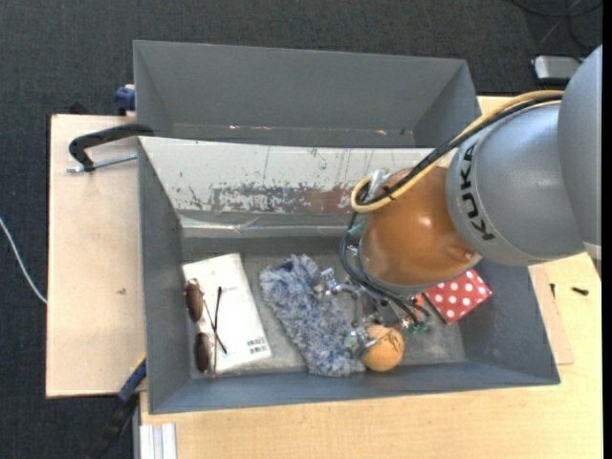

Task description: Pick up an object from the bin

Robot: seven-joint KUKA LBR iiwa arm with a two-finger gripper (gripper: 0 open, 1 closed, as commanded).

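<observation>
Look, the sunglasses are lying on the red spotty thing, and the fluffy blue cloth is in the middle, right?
Not quite. The camera view shows the sunglasses lying on the white card on the left, not on the red spotty thing, which lies on the right. The fluffy blue cloth is in the middle, as you said.

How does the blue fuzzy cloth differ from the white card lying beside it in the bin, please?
The blue fuzzy cloth is mottled and crumpled with a ragged outline; the white card is plain, flat and straight-edged. The card bears dark sunglasses; the cloth bears none. Both lie on the floor of the bin, side by side.
</observation>
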